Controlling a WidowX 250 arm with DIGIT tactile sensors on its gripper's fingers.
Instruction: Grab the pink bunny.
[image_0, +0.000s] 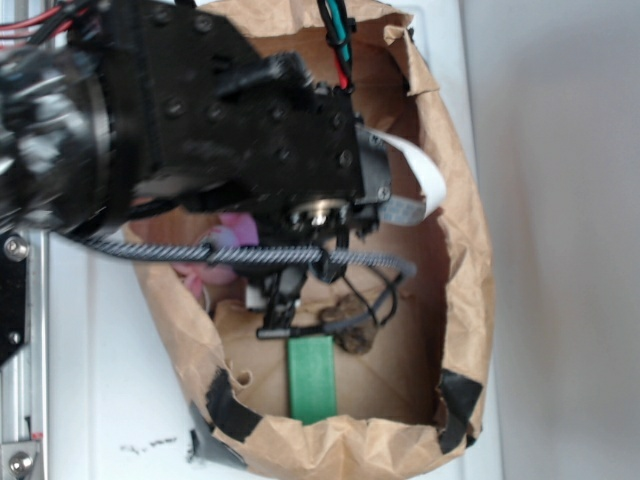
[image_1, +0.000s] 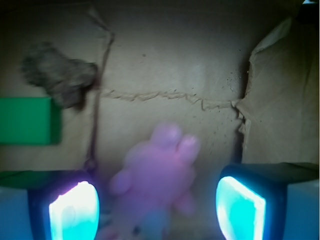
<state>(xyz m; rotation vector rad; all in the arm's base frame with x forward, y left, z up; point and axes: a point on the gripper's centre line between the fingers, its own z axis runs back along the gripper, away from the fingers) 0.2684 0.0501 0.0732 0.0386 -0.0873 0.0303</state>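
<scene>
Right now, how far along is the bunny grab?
Done: the hand is down inside the paper bag and lined up, with the pink bunny lying between its two open fingers. In hand: the approach, as neither finger visibly touches the plush yet. Left: close on the bunny and lift it out. The green block and brown lump sit off to one side, clear of the grasp.

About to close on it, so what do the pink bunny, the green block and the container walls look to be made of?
Pink bunny: seems soft plush, with matte, fuzzy, rounded limbs, though blurred. Green block: looks rigid, with flat faces, straight edges and a dull finish; foam, wood or plastic, can't tell which. Container wall: crumpled brown paper, creased and torn, with dark tape at the rim.
</scene>
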